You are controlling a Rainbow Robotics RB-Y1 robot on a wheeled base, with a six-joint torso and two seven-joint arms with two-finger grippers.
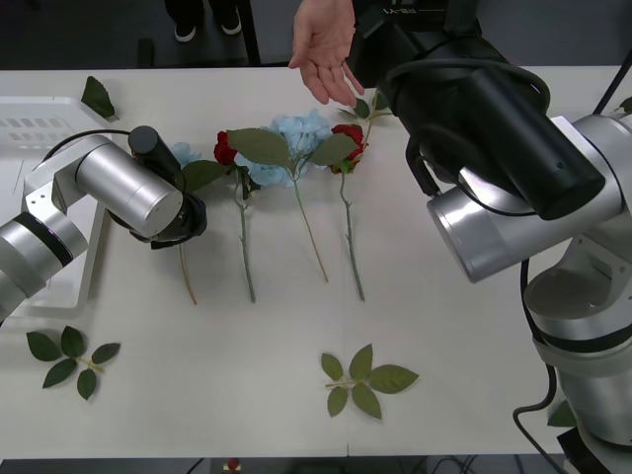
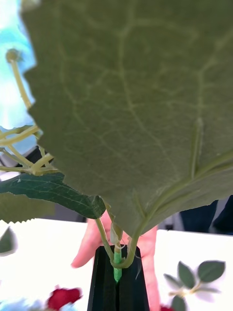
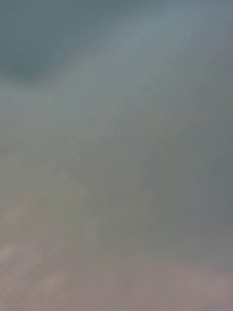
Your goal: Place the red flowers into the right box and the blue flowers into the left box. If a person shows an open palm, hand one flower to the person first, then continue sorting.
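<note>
My right gripper (image 2: pixel 117 255) is shut on the thin green stem of a blue flower (image 2: pixel 13 73), whose broad leaf (image 2: pixel 131 112) looms close in the right wrist view. Just beyond it a person's open palm (image 1: pixel 326 49) (image 2: pixel 145 243) reaches over the table's far edge. Two red flowers (image 1: pixel 225 148) (image 1: pixel 348 136) and a blue flower (image 1: pixel 296 133) lie in a row at mid-table. Another blue flower (image 1: pixel 184 153) lies beside my left gripper (image 1: pixel 183 225), which is low over that flower's stem. The left box (image 1: pixel 39 118) sits at the far left. The right box is out of view.
Bloomless leaf sprigs lie near the front at the centre (image 1: pixel 363 380) and the left (image 1: pixel 69 357). A single leaf (image 1: pixel 97 97) rests by the left box. My right arm (image 1: pixel 494 148) spans the table's right side. Legs and shoes stand behind the far edge.
</note>
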